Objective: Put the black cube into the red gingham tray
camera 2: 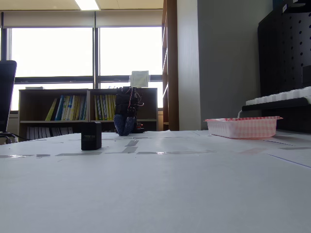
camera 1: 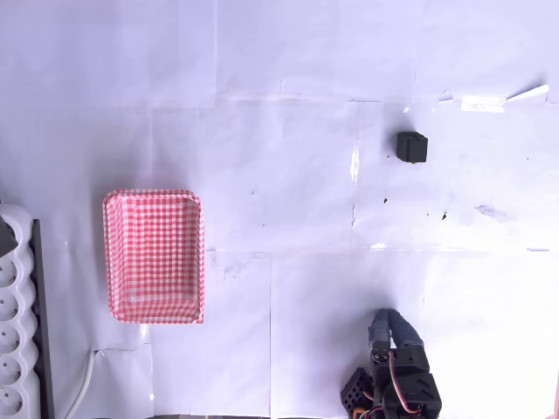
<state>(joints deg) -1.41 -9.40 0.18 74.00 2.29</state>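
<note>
Cube (camera 1: 411,147) well apart frm tool (camera 1: 384,326)

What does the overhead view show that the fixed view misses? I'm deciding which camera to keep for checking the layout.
The overhead view alone shows the red gingham tray's empty inside and the flat layout: the black cube far right of the tray and well apart from the gripper. The fixed view alone shows the room: windows and bookshelves. Both show cube, tray, gripper, white table and power strip.
</note>
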